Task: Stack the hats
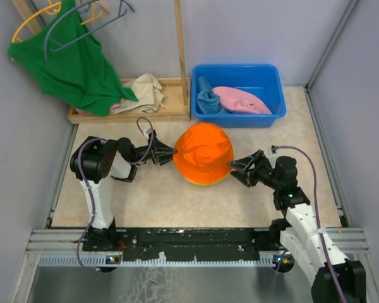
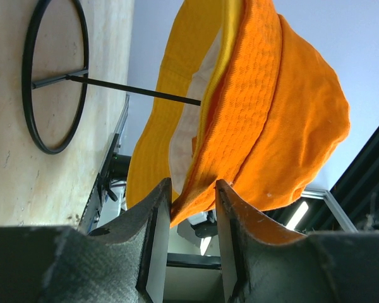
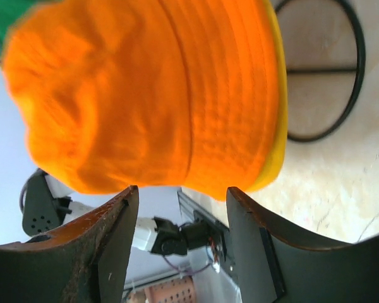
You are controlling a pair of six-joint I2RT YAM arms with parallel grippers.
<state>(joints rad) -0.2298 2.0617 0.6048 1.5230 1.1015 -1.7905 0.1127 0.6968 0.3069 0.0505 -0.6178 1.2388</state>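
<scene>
Bright orange hat (image 1: 203,151): over the yellow-orange hat (image 2: 151,145), middle of table (image 1: 145,196). Left gripper (image 2: 192,189): jaws still open around its brim. Right gripper (image 1: 237,168): jaws wide, holding nothing. Handling: draw brim down evenly so crowns nest.

Bright orange hat (image 1: 204,151): matt woven cloth, rows of stitching.
Yellow-orange hat (image 2: 153,126): soft matt cloth, pale lining.
Counter (image 1: 158,196): smooth, mottled beige, stone-like.
Bin (image 1: 237,72): glossy blue plastic.
Left fingers (image 2: 132,246): matt black, grainy.
</scene>
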